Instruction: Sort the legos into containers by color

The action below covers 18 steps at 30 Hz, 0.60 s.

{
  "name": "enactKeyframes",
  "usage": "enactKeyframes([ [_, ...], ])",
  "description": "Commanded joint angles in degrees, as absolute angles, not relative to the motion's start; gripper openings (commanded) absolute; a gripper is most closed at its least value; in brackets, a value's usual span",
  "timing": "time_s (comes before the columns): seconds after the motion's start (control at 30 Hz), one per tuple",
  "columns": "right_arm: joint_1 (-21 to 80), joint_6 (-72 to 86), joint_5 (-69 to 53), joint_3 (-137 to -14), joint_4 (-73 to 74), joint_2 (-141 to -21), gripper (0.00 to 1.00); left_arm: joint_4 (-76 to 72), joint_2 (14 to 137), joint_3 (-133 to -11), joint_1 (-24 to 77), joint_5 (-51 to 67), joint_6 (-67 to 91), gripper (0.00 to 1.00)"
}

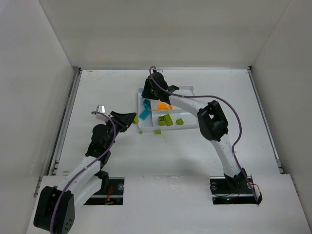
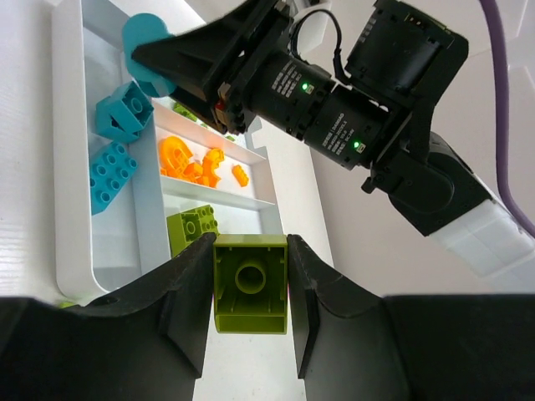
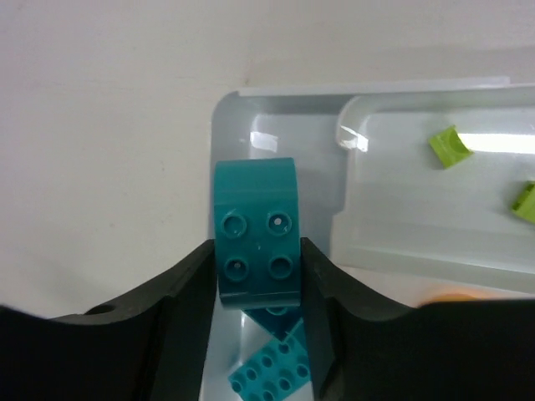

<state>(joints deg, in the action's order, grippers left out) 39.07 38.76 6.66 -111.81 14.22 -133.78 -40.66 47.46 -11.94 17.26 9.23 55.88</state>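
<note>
1 white table [image 1: 195, 156] carries 1 flat white tray [image 1: 189, 88], which lies a little past the centre toward 12 o'clock. 2 arms reach to it. The right gripper [image 1: 152, 90] hangs over the tray's 11 o'clock corner. It is clenched on a teal lego [image 3: 256, 242] with 4 studs, above the long compartment on the 9 o'clock side. The left gripper [image 1: 129, 118] is over the table, just beside the tray's 8 o'clock edge, and it grasps a lime green lego [image 2: 250, 284] between both fingers. In the 9 o'clock compartment lie 3 teal legos [image 1: 145, 114]. Orange legos [image 1: 164, 106] lie in the middle compartment, and lime green legos [image 1: 166, 119] lie in the one toward 6 o'clock. On the table, just outside the tray's 6 o'clock wall, lie 2 loose lime green legos [image 1: 158, 131].
</note>
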Motion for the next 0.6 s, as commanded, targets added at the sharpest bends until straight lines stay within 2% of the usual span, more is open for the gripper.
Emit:
enactKeyframes([
  [0.0,40.1,37.4,9.0,-116.8,13.4,-135.6,0.51,-42.9,46.5,-11.6,17.3,10.0,55.0,0.12],
  [0.07,40.4,37.9,9.1,-116.5,13.3,-135.6,0.59,-42.6,45.9,-11.4,17.3,9.6,54.8,0.13],
  [0.17,40.6,37.7,9.9,-115.9,13.1,-134.7,0.65,-42.6,46.5,-12.0,17.2,9.9,55.2,0.13],
  [0.33,40.7,37.4,11.5,-110.8,10.3,-128.7,0.65,-42.3,46.3,-13.0,18.1,9.1,54.8,0.13],
  [0.47,40.6,37.1,13.2,-99.1,2.8,-116.8,0.64,-42.8,48.8,-14.8,21.1,8.6,54.1,0.13],
  [0.57,39.0,36.8,13.7,-86.4,-4.0,-105.8,0.56,-43.7,51.8,-16.2,25.5,4.9,52.5,0.13],
])
